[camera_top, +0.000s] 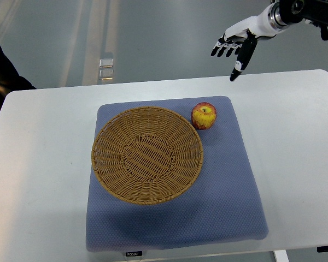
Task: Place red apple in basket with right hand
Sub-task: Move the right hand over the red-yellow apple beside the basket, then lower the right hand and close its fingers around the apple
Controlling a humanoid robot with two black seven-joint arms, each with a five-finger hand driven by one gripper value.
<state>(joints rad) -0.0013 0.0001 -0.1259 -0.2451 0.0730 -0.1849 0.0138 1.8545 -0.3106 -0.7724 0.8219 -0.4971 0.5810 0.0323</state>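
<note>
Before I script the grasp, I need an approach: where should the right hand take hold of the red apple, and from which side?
Probably from above, fingers wrapping its round sides. The red apple sits stem-up on the blue mat, right beside the basket rim on its left, so the far and right sides look freer. The right hand hovers open beyond the table's far edge.

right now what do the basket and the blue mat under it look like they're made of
The basket looks like woven wicker or rattan: tan strands, open lattice, matte. The blue mat looks like a soft textured fabric or foam pad, going by its dimpled surface and rounded edges; which one is unclear.
</note>
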